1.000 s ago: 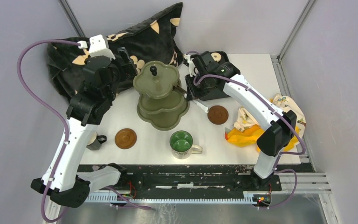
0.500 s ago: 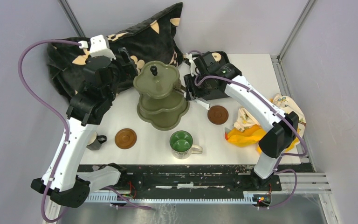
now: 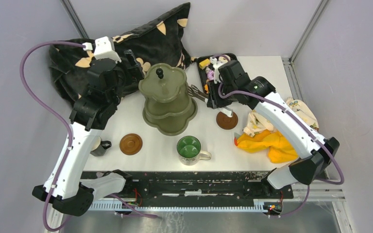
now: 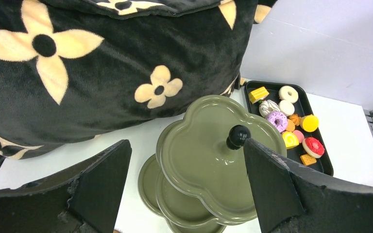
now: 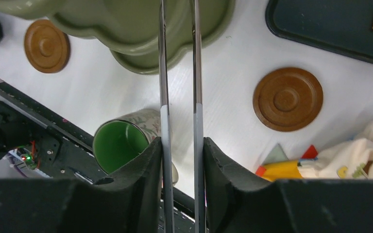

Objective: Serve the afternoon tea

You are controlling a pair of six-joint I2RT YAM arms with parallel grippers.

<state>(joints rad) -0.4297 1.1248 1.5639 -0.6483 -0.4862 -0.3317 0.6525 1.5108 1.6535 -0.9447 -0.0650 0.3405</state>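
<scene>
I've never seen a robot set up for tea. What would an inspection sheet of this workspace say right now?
Surface: white table, no spills seen.
Job's things: stand with bare tiers; pastries all on the black tray; mug upright and empty; left saucer and right saucer bare.
Clutter: pillow, yellow cloth, dark mug behind the left arm.
Grippers: left gripper open and empty left of the stand; right gripper shut on tongs.
Cables: purple cables loop off both arms.
Surroundings: grey walls, metal frame.
</scene>
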